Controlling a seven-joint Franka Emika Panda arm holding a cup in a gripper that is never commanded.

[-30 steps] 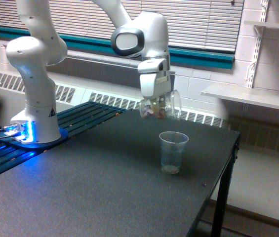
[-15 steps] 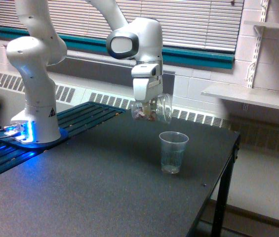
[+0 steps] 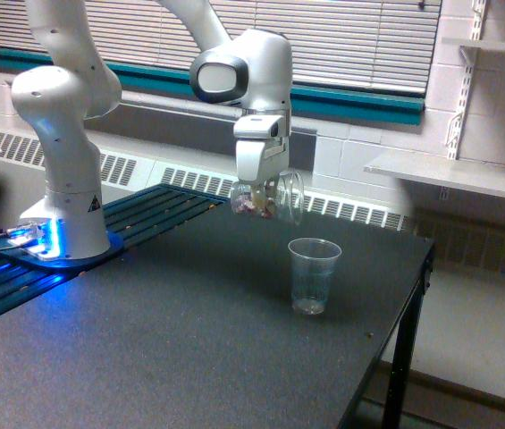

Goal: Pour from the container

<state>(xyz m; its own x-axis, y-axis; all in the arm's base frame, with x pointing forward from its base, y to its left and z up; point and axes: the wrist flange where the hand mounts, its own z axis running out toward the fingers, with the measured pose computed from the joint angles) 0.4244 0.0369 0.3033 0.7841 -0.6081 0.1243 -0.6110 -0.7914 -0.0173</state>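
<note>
The clear mug-like container point(image 3: 268, 198) hangs in the air, tipped on its side with its mouth toward the exterior view's right. Reddish-brown and tan bits lie in its lower left part. My gripper point(image 3: 256, 186) is shut on the container from above. A taller tapered clear plastic cup point(image 3: 313, 275) stands upright on the dark table, below the container and to its right. A little pale material rests at the cup's bottom. The container's mouth is up and to the left of the cup's rim, not over it.
The dark table point(image 3: 172, 340) ends at its right edge point(image 3: 413, 313), with floor beyond. The arm's white base point(image 3: 64, 179) stands at the left on a blue-lit plate. A wall shelf point(image 3: 458, 174) juts out at the right.
The gripper has carried the container to the exterior view's left and slightly up, away from above the cup. The cup has stayed in place.
</note>
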